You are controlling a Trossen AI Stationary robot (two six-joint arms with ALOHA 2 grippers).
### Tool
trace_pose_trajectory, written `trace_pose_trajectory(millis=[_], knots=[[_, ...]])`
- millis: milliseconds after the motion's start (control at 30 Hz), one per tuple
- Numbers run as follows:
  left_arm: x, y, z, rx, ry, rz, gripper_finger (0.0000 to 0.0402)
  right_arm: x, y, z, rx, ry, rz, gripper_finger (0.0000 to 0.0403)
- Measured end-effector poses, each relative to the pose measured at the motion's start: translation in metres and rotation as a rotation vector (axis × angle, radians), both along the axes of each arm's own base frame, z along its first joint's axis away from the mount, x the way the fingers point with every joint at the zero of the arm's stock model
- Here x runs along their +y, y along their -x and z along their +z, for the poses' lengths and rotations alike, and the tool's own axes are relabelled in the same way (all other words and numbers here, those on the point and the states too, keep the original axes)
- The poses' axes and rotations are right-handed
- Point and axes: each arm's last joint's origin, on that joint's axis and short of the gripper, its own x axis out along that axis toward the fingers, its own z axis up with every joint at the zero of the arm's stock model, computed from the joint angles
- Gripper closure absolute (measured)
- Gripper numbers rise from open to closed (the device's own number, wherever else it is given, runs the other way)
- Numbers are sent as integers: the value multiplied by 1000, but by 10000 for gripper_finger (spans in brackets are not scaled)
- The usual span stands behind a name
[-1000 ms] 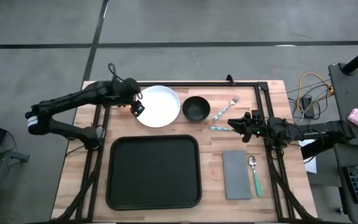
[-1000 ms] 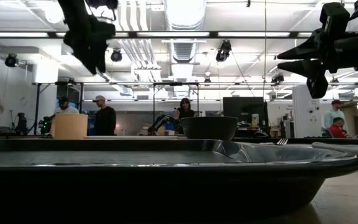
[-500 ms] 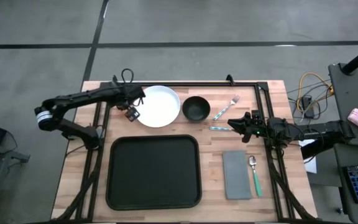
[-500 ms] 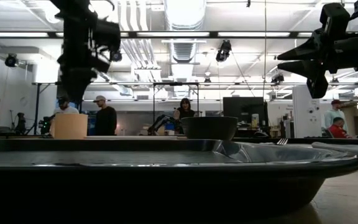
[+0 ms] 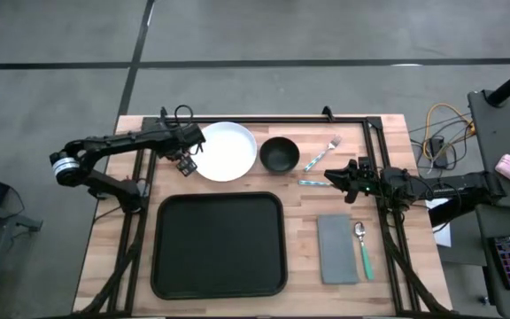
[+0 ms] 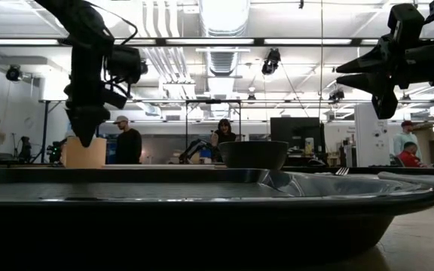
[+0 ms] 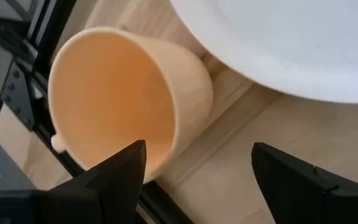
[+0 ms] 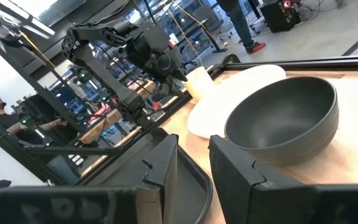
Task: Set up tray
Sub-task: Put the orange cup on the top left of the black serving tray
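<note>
We see the tray point(image 5: 219, 245) lying bare on the table's near middle. The left gripper point(image 5: 185, 163) hangs spread wide above the cup point(image 7: 124, 109) beside the plate point(image 5: 227, 151); the right gripper point(image 5: 336, 176) waits, narrowly parted, near the bowl point(image 5: 280, 154)

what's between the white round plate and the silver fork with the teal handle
In the high view, a black round bowl sits between the white round plate and the fork.
</note>
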Motion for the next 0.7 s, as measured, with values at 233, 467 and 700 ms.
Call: trace_pose_trajectory(millis=[233, 467, 700], knots=[[5, 3, -6, 14, -3, -56, 132, 0, 0, 0, -1, -1, 0, 323], [11, 13, -14, 38, 15, -7, 132, 0, 0, 0, 0, 0, 0, 324], [13, 20, -19, 64, 33, -3, 144, 0, 0, 0, 0, 0, 1, 329]])
